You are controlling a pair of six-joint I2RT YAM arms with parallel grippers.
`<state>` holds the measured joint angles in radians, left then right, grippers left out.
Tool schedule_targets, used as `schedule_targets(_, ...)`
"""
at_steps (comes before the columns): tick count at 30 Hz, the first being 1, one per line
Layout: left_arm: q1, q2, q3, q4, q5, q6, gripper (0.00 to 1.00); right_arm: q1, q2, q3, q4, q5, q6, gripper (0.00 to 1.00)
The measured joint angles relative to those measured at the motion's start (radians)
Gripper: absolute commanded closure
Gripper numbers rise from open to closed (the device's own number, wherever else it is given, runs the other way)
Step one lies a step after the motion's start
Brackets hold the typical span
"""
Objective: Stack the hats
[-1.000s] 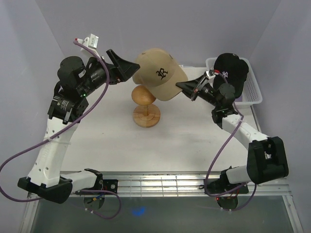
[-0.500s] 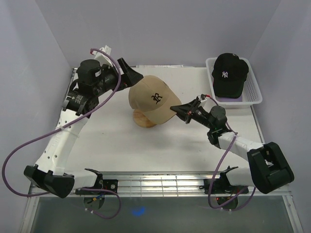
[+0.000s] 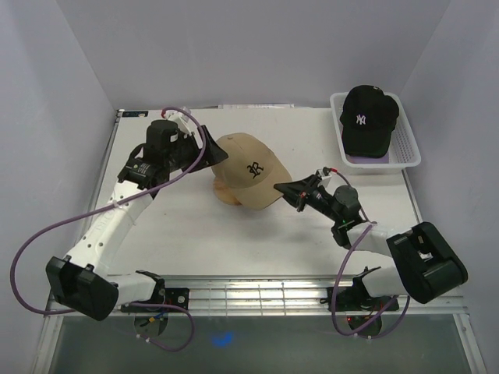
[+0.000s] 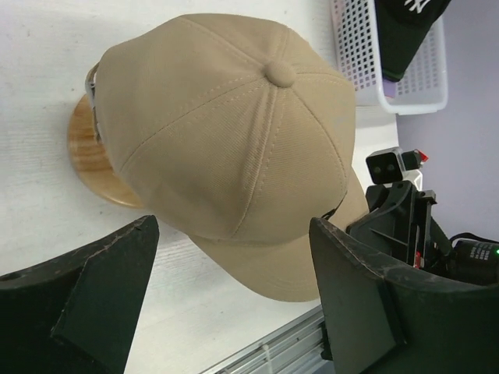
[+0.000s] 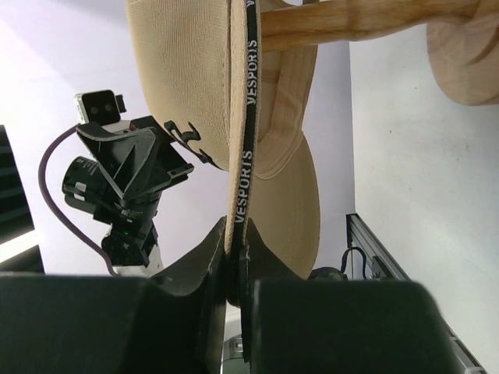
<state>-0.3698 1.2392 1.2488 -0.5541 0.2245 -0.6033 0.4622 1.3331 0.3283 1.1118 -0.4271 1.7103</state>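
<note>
A tan hat [image 3: 249,167] with a dark embroidered logo sits over the wooden stand [image 3: 226,192] at mid table. Only the stand's base shows at the hat's left edge. My right gripper [image 3: 282,189] is shut on the hat's rim beside the brim, and the right wrist view shows the sweatband pinched between its fingers [image 5: 238,241]. My left gripper [image 3: 217,152] is open at the back of the crown. In the left wrist view its fingers [image 4: 232,234] stand wide apart, clear of the tan hat [image 4: 234,132]. A black hat [image 3: 366,117] lies in the basket.
The white mesh basket [image 3: 407,153] stands at the back right, with a lavender sliver under the black hat. Both arms reach in low over the table from either side of the stand. A metal rail runs along the near edge.
The tan hat has come down from above the stand onto it, and both arms have lowered with it. The right gripper stays shut on the rim.
</note>
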Motion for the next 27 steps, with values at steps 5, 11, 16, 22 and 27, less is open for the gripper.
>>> schedule_targets(5,0.000,-0.005,-0.049,0.011,-0.009,0.010,0.12,0.029,0.036,-0.023,0.048,0.028,-0.002,0.92)
schedule_targets(11,0.000,-0.004,-0.064,0.018,-0.030,0.021,0.12,0.041,0.068,-0.031,0.076,0.040,-0.012,0.85)
schedule_targets(16,0.000,0.013,-0.064,0.022,-0.048,0.032,0.13,0.050,0.090,-0.047,0.092,0.049,-0.015,0.51)
schedule_targets(22,0.000,0.061,-0.060,0.024,-0.056,0.050,0.14,0.052,0.111,-0.061,0.094,0.055,-0.016,0.42)
schedule_targets(27,0.000,0.079,-0.052,0.023,-0.057,0.063,0.14,0.055,0.111,-0.061,0.083,0.055,-0.019,0.36)
